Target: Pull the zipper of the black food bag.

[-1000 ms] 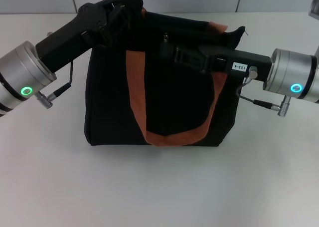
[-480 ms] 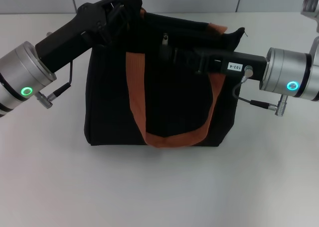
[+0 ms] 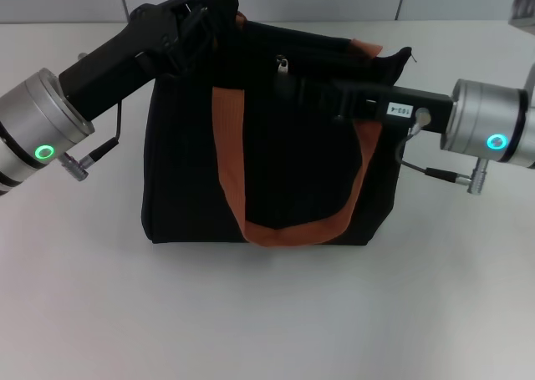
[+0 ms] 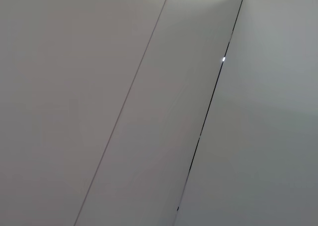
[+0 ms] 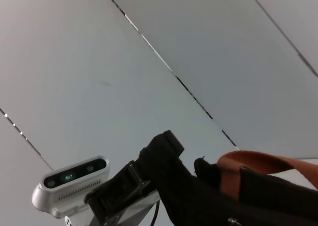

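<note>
Zipper pull might slip away

Fingers on the right gripper reach in across the top of the black food bag, right by the zipper. The little silver pull stands up just past the gripper's tip. The fingers are black against black cloth, so I cannot tell if they are pinching the pull or only close to it. The right arm comes in flat from the right side, low over the bag's top edge.

The left gripper is up at the bag's far left corner. It is holding the bag there, with its fingers closed on the cloth. The right wrist view shows that corner of the bag, a bit of brown strap and the left gripper's black end with its camera.

The bag sits upright on the white table. One brown strap hangs down its front in a loop.

What could go wrong? The pull is tiny and smooth. If the fingers are not tight on it, they may slide off when the arm pulls. The bag is soft, so it may fold or drag along and the zipper will not run. If the left gripper lets go, the whole bag could tip or slide. The right gripper could also snag the strap near it.
</note>
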You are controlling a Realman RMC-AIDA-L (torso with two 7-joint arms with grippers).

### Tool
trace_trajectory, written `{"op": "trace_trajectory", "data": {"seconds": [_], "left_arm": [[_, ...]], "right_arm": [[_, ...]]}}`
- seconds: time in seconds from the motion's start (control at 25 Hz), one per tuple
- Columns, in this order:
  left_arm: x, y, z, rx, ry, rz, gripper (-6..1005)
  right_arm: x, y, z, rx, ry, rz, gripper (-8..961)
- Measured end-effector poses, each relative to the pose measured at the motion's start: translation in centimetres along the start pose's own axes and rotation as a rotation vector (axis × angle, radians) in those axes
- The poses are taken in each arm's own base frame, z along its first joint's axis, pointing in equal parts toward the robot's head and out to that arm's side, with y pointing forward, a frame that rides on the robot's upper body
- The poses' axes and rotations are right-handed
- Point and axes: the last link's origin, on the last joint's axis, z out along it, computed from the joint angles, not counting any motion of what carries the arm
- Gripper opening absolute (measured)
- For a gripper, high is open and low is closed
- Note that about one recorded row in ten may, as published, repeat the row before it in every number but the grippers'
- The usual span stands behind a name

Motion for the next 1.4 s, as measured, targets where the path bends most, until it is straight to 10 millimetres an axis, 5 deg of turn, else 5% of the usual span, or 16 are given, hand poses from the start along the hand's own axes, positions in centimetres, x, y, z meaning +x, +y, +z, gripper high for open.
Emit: {"op": "trace_trajectory", "data": {"seconds": [1.4], "left_arm": [[0.1,-0.1,-0.6,0.013,0.009,0.002,32]], "right_arm": [[-0.5,-1.4,-4.0,0.094,-0.019,0.133,1]]}}
